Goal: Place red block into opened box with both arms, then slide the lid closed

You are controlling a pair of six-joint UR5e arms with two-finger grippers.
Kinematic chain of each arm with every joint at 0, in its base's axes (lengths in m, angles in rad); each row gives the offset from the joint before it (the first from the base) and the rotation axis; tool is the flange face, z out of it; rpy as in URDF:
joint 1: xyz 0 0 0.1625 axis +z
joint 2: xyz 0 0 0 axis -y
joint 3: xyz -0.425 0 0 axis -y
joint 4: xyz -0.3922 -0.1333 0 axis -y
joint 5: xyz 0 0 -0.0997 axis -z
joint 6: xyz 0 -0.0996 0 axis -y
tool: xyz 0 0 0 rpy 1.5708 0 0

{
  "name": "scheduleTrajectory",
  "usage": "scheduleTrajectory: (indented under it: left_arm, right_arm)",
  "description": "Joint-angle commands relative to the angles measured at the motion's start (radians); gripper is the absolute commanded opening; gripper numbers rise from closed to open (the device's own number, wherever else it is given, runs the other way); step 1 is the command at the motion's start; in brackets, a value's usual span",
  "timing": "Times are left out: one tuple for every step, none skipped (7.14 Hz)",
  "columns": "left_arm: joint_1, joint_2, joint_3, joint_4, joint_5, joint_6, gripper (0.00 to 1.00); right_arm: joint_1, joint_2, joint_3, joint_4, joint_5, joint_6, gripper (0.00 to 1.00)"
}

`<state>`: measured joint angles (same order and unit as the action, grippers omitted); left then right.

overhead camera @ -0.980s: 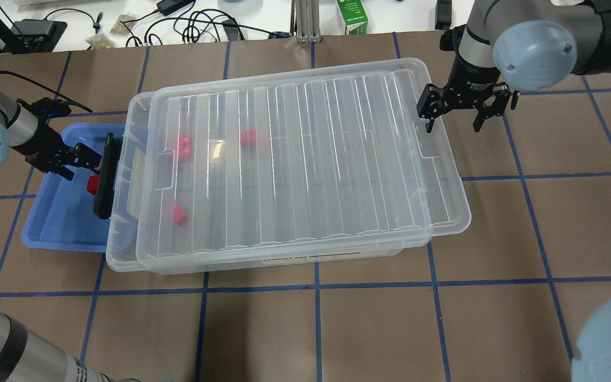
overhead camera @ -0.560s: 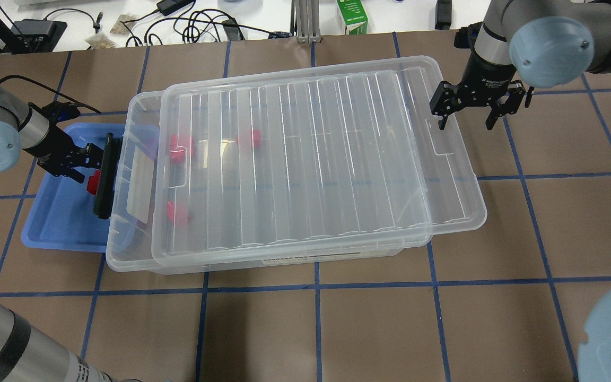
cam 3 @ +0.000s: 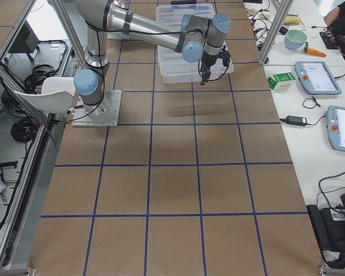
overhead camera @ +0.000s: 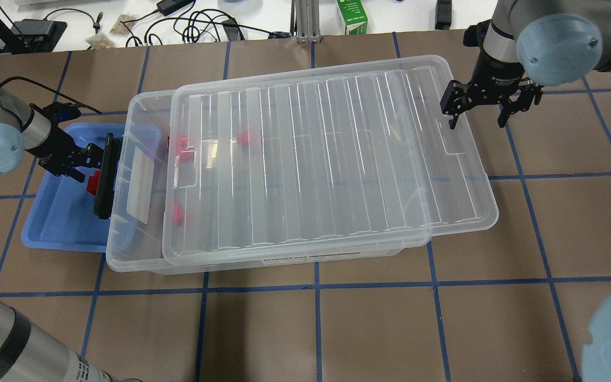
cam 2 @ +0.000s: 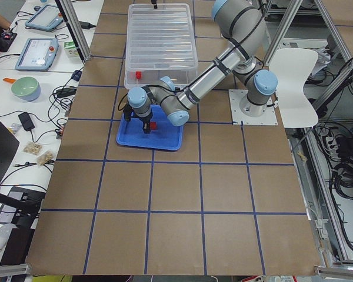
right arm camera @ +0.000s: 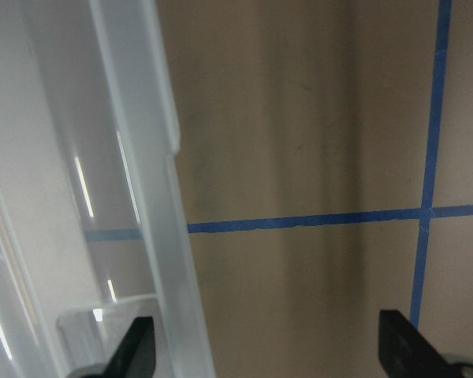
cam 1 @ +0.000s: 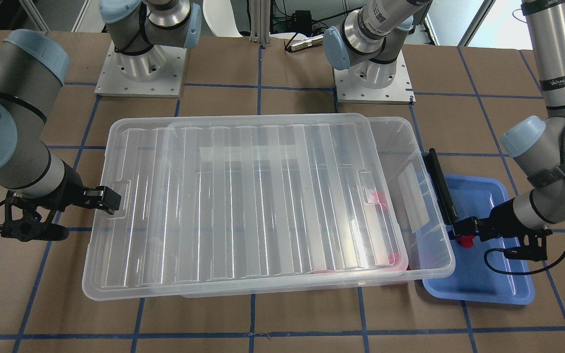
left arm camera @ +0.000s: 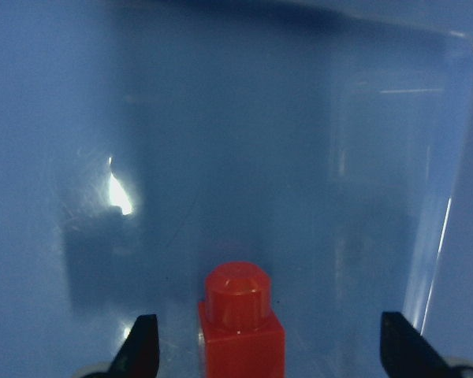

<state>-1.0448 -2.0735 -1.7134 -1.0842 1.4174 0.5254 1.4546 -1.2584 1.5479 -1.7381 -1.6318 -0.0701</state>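
Note:
A red block (left arm camera: 240,327) stands in the blue tray (overhead camera: 56,223) between the spread fingers of my left gripper (overhead camera: 80,162), which is open and does not touch it. The same red block (overhead camera: 92,184) lies just left of the box's black bar (overhead camera: 105,178). The clear box (overhead camera: 125,249) holds three more red blocks (overhead camera: 180,146). The ribbed lid (overhead camera: 326,159) lies on it, shifted right, so the left end is uncovered. My right gripper (overhead camera: 479,118) is open, with one finger (right arm camera: 138,346) hooked inside the lid's far-right edge (right arm camera: 150,197).
The blue tray (cam 1: 488,279) is tucked partly under the box's end. Cables, a green carton (overhead camera: 352,18) and devices lie beyond the table's far edge. Both arm bases (cam 1: 138,68) stand on the near side of the box. Brown tabletop with blue tape lines surrounds it.
My right gripper has moved right and dragged the lid with it, uncovering more of the box's left end. The left gripper has stayed over the blue tray by the red block.

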Motion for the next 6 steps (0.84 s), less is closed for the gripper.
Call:
scheduleTrajectory:
  left_arm:
    - [-0.001,0.000,0.001,0.003,0.000,-0.002,1.00]
    - [-0.004,-0.002,0.001,0.001,0.000,-0.008,1.00]
    - [-0.007,-0.007,0.000,0.000,-0.003,-0.028,1.00]
    - [-0.007,-0.010,0.000,0.000,0.000,-0.039,0.99]
    - [-0.004,-0.007,0.000,-0.002,0.003,-0.095,0.92]
    - [-0.006,-0.007,0.000,-0.005,0.006,-0.102,0.83]
  right_arm:
    - [0.000,-0.004,0.000,0.002,-0.046,-0.029,1.00]
    - [0.000,-0.004,-0.002,0.002,-0.052,-0.034,1.00]
    - [-0.002,-0.004,-0.002,0.002,-0.054,-0.036,1.00]
    - [-0.002,-0.004,-0.002,0.000,-0.059,-0.045,1.00]
    - [-0.009,-0.004,-0.002,0.000,-0.075,-0.077,1.00]
    - [-0.037,-0.004,-0.002,0.003,-0.074,-0.094,1.00]
